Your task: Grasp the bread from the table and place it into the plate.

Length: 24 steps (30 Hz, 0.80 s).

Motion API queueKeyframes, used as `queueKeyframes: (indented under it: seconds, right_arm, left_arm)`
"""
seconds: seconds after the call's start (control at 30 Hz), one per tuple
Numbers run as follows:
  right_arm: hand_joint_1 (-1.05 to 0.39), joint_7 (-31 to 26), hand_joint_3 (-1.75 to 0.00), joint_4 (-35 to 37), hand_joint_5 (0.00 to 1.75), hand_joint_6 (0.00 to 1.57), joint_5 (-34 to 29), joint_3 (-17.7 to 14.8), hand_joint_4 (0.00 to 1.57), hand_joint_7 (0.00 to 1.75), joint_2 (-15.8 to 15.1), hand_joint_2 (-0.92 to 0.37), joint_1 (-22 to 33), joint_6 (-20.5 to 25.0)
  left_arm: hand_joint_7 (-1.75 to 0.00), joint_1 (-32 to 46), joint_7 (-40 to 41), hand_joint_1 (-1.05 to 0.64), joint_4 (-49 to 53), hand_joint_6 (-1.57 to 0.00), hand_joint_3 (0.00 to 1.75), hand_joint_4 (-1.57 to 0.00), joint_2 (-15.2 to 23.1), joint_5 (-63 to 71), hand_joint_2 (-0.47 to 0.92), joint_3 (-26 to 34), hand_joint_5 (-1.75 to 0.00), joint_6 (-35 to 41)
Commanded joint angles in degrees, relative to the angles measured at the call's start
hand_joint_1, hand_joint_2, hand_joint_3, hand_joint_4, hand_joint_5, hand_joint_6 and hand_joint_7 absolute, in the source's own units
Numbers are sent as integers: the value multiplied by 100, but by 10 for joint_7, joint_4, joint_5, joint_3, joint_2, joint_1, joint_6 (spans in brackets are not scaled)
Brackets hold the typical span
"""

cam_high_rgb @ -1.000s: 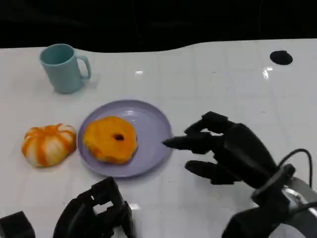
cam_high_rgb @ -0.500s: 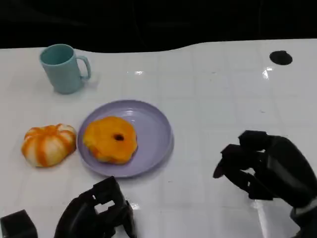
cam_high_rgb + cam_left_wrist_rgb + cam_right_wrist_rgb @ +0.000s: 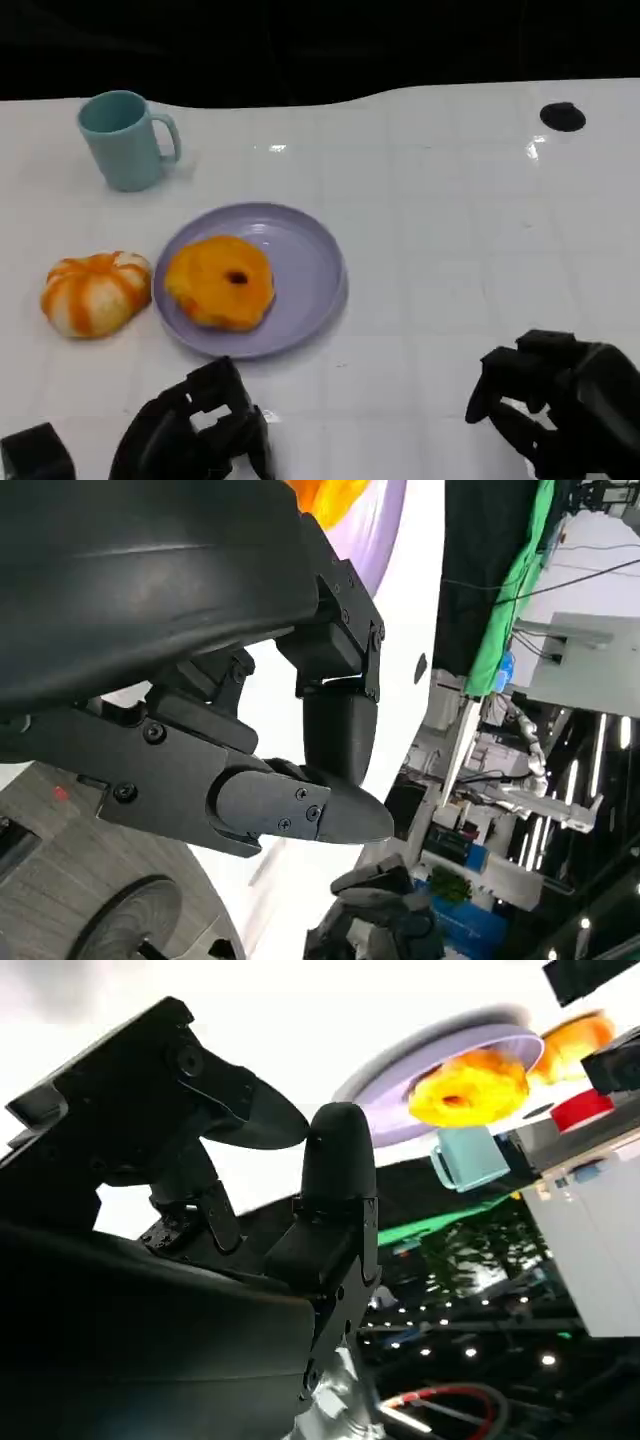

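White surface (image 3: 450, 220) carries the bread (image 3: 219, 281) on the purple plate (image 3: 310, 270). Both hands curl empty at the near edge: left hand (image 3: 195, 435), right hand (image 3: 560, 405).

Orange bread (image 3: 220, 282) on lilac plate (image 3: 307, 262) — orange-and-white striped pumpkin (image 3: 95, 292), teal mug (image 3: 122, 138), white table (image 3: 440, 210).

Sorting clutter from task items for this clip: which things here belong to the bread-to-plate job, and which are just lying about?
Job:
- bread, ring-shaped, already lying in the plate
- plate, lilac

Lying about:
- pumpkin-shaped orange and white thing, beside the plate
- teal mug
- black round spot on the table's far side
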Motion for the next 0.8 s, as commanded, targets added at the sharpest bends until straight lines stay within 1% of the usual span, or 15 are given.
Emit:
queueKeyframes:
  seconds: [0.03,0.3,0.53,0.8]
  right_arm:
    - [-17,-14,-119,7,175,78,-8,-6,85,141,8,-41,7,6]
    - [-18,-58,-118,47,175,76,-46,2,85,148,10,-40,-6,-1]
    - [-18,-85,-119,78,175,75,-54,9,84,149,4,-41,-21,-12]
    - [-19,-98,-118,96,175,76,-53,15,84,146,2,-42,-28,-23]
  left_arm:
    - [-156,1,3,-65,-6,-69,20,-79,11,-1,92,3,-175,5]
    - [-157,7,5,-65,-17,-70,21,-79,14,0,92,1,-175,11]
    - [-157,6,0,-64,-17,-69,20,-79,14,-4,92,2,-175,13]
    - [-157,6,3,-65,-16,-69,20,-80,15,1,92,3,-175,10]
